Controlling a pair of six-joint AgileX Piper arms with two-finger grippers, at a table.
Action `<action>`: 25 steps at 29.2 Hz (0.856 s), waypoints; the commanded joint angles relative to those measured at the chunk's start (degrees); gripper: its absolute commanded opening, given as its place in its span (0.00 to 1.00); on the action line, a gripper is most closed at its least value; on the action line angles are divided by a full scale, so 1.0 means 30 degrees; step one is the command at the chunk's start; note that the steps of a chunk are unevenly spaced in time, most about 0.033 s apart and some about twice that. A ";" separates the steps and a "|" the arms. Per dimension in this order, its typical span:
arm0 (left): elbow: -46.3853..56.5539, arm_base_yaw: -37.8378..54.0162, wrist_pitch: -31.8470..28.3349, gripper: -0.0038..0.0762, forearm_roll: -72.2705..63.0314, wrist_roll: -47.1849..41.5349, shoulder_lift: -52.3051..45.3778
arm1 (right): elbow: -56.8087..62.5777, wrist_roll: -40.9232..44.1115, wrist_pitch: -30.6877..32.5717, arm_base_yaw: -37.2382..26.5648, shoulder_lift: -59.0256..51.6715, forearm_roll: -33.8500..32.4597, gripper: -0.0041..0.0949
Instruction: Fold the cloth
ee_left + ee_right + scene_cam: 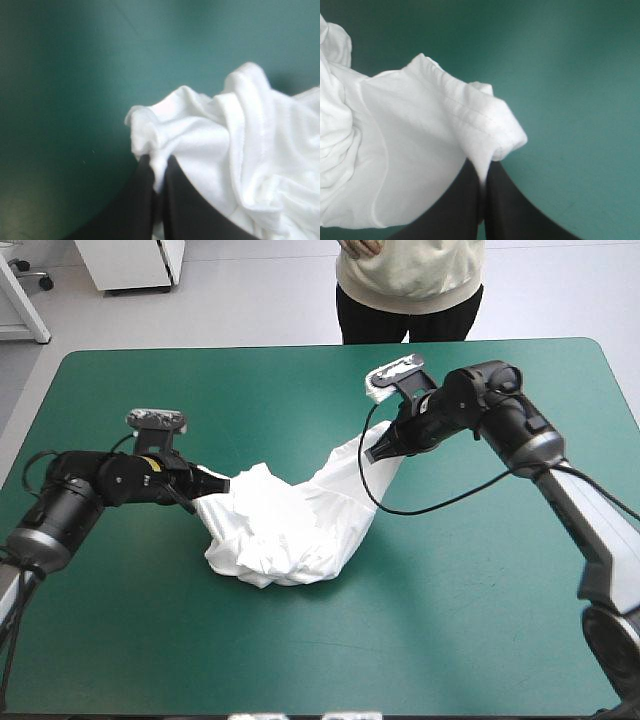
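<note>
The white T-shirt (285, 525) lies as a crumpled heap in the middle of the teal-green table, with two ends drawn up and outward. My left gripper (208, 482) is shut on the T-shirt at its left end; in the left wrist view the cloth (225, 150) bunches over that gripper (157, 172). My right gripper (377, 448) is shut on the T-shirt at its raised far right end. There a hemmed edge of the T-shirt (420, 145) folds over the right gripper (482, 175).
A person stands just beyond the table's far edge (330, 345), not over the top. Bare teal-green cover (480, 620) surrounds the heap on all sides.
</note>
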 commanded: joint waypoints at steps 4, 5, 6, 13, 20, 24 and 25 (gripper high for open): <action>-0.5901 -0.0101 0.1595 0.04 0.1102 0.0496 -0.2789 | -0.0516 0.0616 -0.1421 -0.0087 -0.5335 -0.1223 0.04; -0.6749 -0.0101 0.1930 0.04 0.1410 0.0552 -0.2945 | -0.0516 0.0616 -0.1608 -0.0087 -0.5922 -0.1267 0.04; -0.7601 -0.0101 0.2477 0.04 0.1762 0.0756 -0.3073 | -0.0516 0.0616 -0.1920 -0.0087 -0.6496 -0.1346 0.04; -1.3071 -0.0101 0.3825 0.04 0.2461 0.1873 -0.3704 | -0.0592 -0.0238 -0.3791 -0.0087 -1.0547 -0.1637 0.04; -1.8509 -0.0101 0.4017 0.04 0.2305 0.2960 -0.4017 | -0.3097 -0.1426 -0.3743 -0.0087 -1.3544 -0.1675 0.04; -2.1153 -0.0101 0.4314 0.04 0.2016 0.3388 -0.4006 | -0.5708 -0.1678 -0.2907 -0.0087 -1.3885 -0.1675 0.04; -2.1681 -0.0101 0.4406 0.04 0.1797 0.3388 -0.4006 | -0.6231 -0.1734 -0.2637 -0.0087 -1.3885 -0.1675 0.04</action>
